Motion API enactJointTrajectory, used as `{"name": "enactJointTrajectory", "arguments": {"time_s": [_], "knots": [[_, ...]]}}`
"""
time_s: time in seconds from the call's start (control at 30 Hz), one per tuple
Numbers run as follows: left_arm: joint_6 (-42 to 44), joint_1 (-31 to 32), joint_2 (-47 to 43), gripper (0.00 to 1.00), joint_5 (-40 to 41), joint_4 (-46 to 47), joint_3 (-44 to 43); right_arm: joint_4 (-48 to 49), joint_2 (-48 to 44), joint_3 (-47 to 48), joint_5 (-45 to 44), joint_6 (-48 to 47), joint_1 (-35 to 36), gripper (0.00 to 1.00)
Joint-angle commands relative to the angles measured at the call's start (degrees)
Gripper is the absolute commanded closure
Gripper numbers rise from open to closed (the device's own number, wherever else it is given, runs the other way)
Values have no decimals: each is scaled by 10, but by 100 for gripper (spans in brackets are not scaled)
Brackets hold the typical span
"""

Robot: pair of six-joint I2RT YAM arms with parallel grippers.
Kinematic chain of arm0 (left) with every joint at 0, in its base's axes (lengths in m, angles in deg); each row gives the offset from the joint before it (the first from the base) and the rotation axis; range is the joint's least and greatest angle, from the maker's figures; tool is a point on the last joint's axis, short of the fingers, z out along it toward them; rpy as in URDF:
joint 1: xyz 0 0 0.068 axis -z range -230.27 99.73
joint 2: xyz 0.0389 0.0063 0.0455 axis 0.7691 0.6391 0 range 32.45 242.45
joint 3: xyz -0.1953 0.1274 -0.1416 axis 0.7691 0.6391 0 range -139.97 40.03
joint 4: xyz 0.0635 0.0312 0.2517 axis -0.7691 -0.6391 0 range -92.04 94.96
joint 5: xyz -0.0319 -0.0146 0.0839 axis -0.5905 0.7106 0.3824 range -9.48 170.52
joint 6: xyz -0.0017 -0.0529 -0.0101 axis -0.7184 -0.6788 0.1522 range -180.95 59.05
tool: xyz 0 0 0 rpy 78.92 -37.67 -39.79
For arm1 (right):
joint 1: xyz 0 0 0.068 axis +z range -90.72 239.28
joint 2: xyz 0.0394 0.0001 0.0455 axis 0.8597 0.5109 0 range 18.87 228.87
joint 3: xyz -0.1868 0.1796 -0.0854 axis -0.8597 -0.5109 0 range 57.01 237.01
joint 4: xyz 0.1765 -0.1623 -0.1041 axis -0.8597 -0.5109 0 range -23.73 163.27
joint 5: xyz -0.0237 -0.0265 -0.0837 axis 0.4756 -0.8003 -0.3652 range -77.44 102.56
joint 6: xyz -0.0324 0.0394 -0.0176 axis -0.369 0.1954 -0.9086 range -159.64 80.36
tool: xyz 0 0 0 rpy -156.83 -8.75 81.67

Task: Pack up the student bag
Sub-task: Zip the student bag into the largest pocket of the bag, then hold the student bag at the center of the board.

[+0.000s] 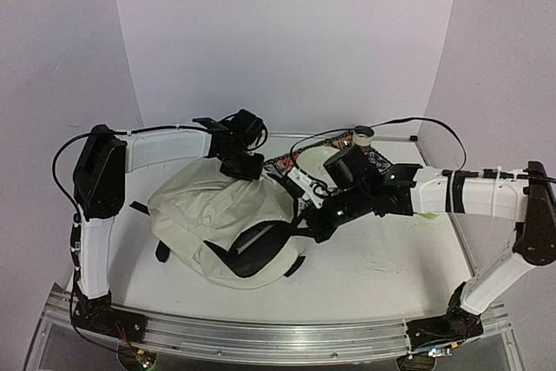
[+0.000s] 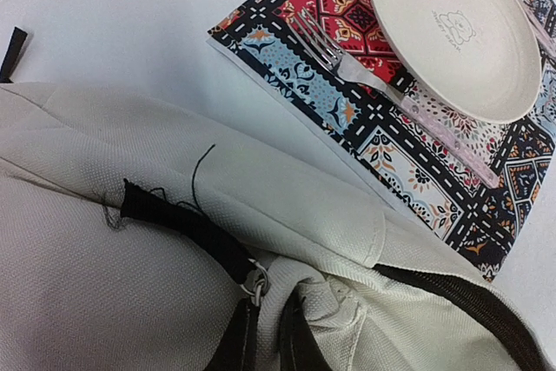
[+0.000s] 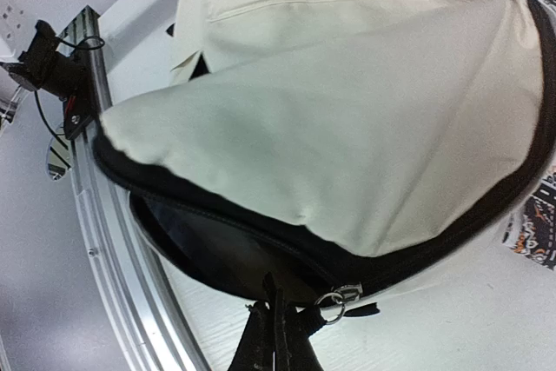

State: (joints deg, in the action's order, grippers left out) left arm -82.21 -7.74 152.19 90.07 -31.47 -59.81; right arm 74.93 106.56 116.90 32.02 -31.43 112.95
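The bag (image 1: 217, 215) lies slumped in the middle of the worktop (image 1: 373, 258), its mouth partly unzipped. The step in hand looks like opening it. The left hand (image 2: 265, 345) pinches fabric by a zip ring (image 2: 254, 284). The right hand (image 3: 274, 336) is closed beside the other pull (image 3: 333, 303). The next move calls for spreading the mouth. A placemat (image 2: 347, 119) crowds the far side and the front rail (image 3: 113, 241) is near.

Likely a robot lab bench: white table (image 1: 373, 267), aluminium rail (image 1: 261, 336), plain backdrop panels (image 1: 287, 32) enclosing it.
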Motion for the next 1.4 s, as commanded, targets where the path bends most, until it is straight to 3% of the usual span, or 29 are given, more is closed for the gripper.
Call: {"name": "enactJointTrajectory", "arguments": {"time_s": [0.0,0.1,0.23,0.27,0.4,0.47,0.8,1.07,1.37], "knots": [[-23,-21,34,96,55,-28,-6,15,-51,-32,65,69,54,100],[-26,-20,11,92,50,-19,7,34,-59,-43,39,95,56,100],[-29,-13,-49,70,32,4,45,29,-54,-32,-11,112,56,98],[-29,-9,-72,65,29,9,57,24,-56,-26,-33,117,56,95],[-29,-1,-138,54,14,14,88,-7,-67,-5,-72,136,49,67],[-31,4,-170,50,4,15,104,-16,-69,2,-73,153,39,61],[-65,105,-267,45,-5,15,163,12,-73,-36,-39,267,-52,42],[-131,221,-301,45,22,13,204,129,-21,-79,-16,374,-92,38],[-230,317,-325,47,26,6,237,230,57,-73,43,447,-97,41]]}}
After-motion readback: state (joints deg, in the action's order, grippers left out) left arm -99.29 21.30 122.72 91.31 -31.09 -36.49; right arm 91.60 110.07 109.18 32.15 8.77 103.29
